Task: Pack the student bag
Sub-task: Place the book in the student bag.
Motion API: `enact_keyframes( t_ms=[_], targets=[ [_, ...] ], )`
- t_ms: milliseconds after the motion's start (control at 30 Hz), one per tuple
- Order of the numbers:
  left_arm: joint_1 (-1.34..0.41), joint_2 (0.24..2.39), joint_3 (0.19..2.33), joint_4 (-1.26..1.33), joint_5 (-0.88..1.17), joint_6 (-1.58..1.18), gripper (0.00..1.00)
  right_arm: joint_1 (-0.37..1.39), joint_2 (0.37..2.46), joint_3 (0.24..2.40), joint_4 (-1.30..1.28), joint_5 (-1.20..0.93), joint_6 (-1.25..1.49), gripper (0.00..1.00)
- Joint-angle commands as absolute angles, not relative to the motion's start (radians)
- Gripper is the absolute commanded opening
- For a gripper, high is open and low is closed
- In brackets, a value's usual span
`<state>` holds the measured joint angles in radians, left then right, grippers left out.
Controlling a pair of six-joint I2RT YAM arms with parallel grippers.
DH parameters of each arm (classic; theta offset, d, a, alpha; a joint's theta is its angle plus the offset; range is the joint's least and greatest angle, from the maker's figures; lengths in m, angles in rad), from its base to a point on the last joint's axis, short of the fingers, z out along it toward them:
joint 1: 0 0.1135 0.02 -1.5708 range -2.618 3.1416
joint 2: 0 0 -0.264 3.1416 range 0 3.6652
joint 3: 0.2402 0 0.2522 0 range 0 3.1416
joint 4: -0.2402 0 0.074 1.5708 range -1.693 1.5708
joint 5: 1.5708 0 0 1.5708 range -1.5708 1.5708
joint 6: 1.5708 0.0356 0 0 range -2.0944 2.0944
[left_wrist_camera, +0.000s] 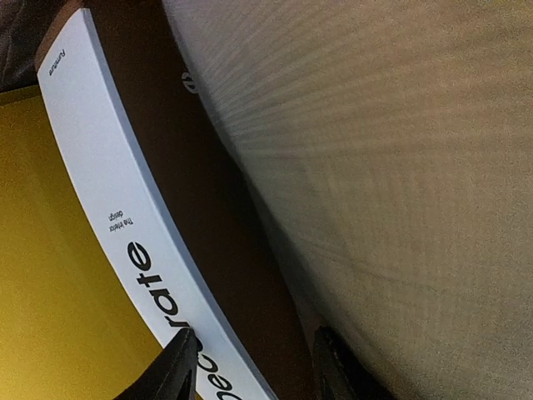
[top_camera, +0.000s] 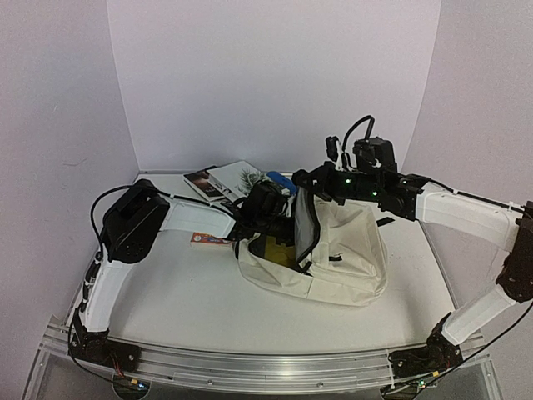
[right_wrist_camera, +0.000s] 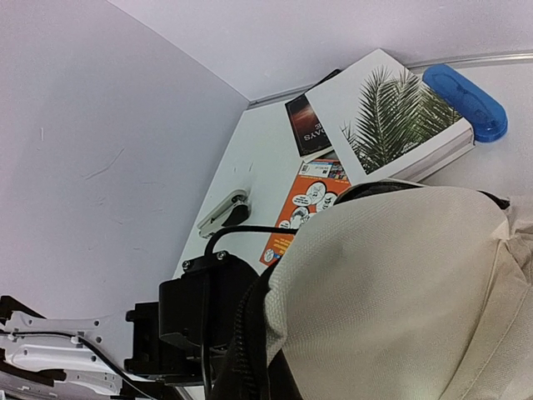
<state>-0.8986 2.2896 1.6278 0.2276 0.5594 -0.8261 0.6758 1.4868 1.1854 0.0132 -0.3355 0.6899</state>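
Observation:
The cream student bag lies on its side mid-table with its mouth facing left. My right gripper is shut on the bag's upper flap and holds it raised; in the right wrist view the cream cloth hides the fingers. My left gripper reaches into the mouth. In the left wrist view it is shut on a book with a white spine and a brown face, one finger on each side. Cream fabric lies to the right of the book, and something yellow to its left.
Behind the bag lie a palm-cover book, a dark book and a blue case. An orange leaflet lies left of the bag, with a small stapler close to it. White walls close in the back and sides.

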Motion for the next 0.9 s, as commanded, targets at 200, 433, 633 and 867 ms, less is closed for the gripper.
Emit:
enact_keyframes(
  t_ms=[200, 433, 633, 867],
  targets=[
    [-0.904, 2.142, 1.5, 0.195, 0.373, -0.736, 0.56, 0.687, 1.413, 1.14, 0.093, -0.164, 0.735, 0.0],
    [-0.888, 1.907, 1.313, 0.152, 0.277, -0.663, 0.63, 0.64, 1.353, 1.01, 0.058, -0.021, 0.78, 0.0],
    [-0.869, 1.762, 1.284, -0.032, 0.192, -0.612, 0.7, 0.578, 1.378, 0.915, 0.056, -0.02, 0.799, 0.0],
    [-0.729, 1.652, 1.195, -0.124, 0.189, -0.671, 0.77, 0.513, 1.444, 0.843, 0.055, -0.072, 0.845, 0.02]
  ],
)
